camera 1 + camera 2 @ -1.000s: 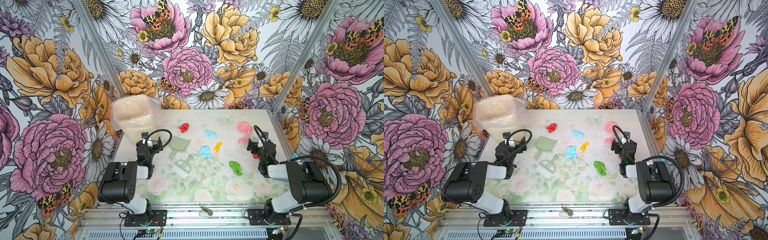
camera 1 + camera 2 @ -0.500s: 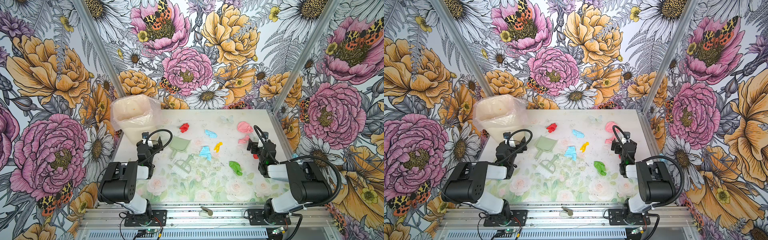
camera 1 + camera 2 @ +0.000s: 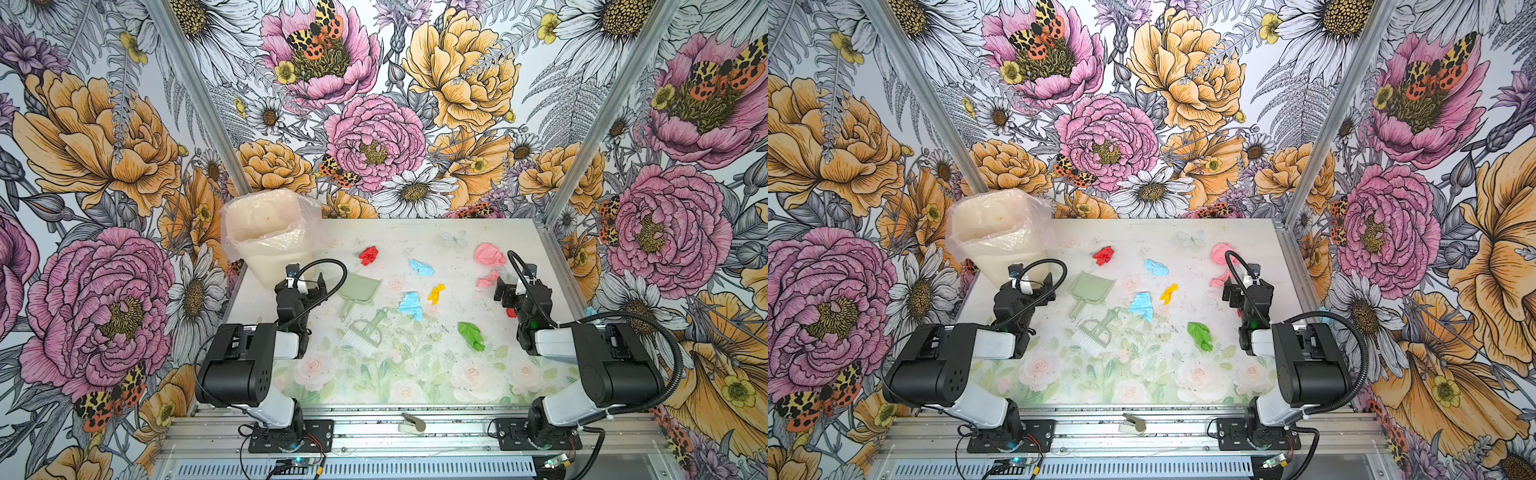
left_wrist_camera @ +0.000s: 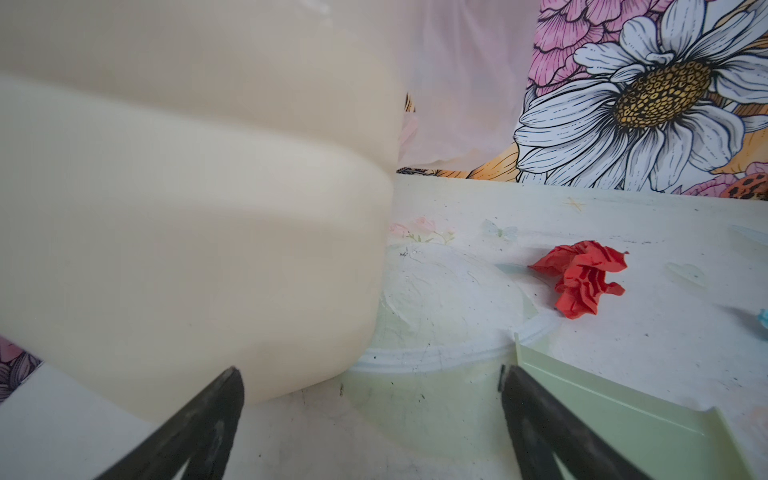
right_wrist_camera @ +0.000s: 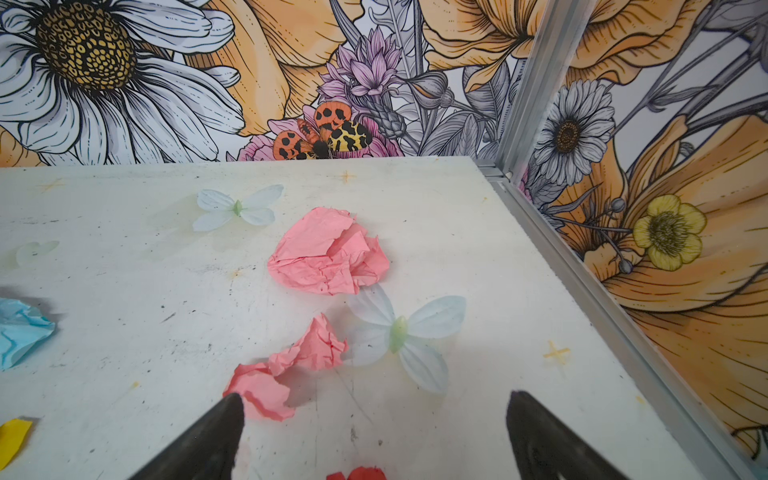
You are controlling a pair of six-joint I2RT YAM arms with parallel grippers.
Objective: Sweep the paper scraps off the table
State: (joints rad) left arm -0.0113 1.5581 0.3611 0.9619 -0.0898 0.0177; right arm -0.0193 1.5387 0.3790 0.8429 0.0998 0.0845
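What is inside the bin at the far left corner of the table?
The bin holds a clear liner. Its far inner wall shows only a small orange speck. The near wall hides the bottom, so anything lying there cannot be seen.

In a top view, a red scrap (image 3: pixel 511 313) is mostly hidden behind the right arm (image 3: pixel 534 316). Right wrist view: red scrap, yellow scrap (image 5: pixel 12 440) and blue scrap (image 5: pixel 20 332) each cut by the frame edge. Left wrist view: bin (image 4: pixel 187 228) blurred, overfills the frame; dustpan (image 4: pixel 623 411) partly cut off.
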